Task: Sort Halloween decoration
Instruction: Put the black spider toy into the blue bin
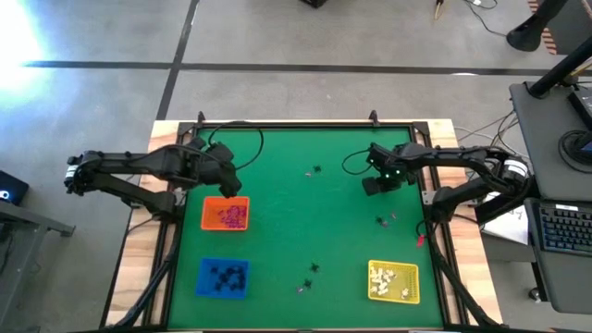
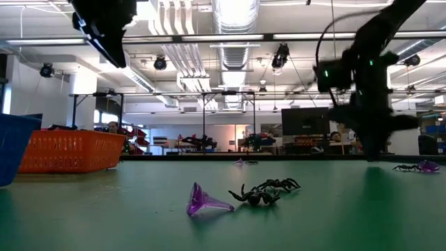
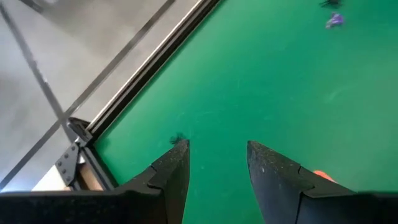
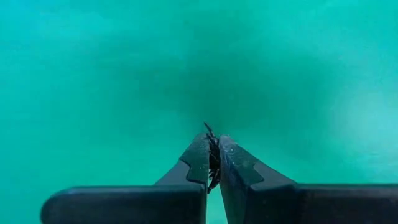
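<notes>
My right gripper (image 1: pixel 377 183) is over the right half of the green mat, shut on a tiny black spider trinket (image 4: pixel 213 160). My left gripper (image 3: pixel 217 163) is open above the mat, just beyond the far edge of the orange tray (image 1: pixel 225 214), which holds pinkish-purple trinkets. A small black speck (image 3: pixel 178 137) shows by one of its fingertips. Loose trinkets lie on the mat: a black and a purple one at mid-far (image 1: pixel 314 170), some near the right edge (image 1: pixel 382 220), and a purple cone (image 2: pixel 204 201) beside a black spider (image 2: pixel 268 192) at the near middle. My right gripper pinches the black spider trinket (image 4: pixel 214 149) between its two fingers (image 4: pixel 198 158). The fingers come from above and point down at the mat. Thin legs stick out past the fingertips; the rest is hidden between the fingers.
A blue tray (image 1: pixel 223 277) with black trinkets sits at the near left, a yellow tray (image 1: pixel 393 281) with white ones at the near right. A raised black frame (image 3: pixel 149 68) borders the mat. Cables loop over the far side (image 1: pixel 236 139).
</notes>
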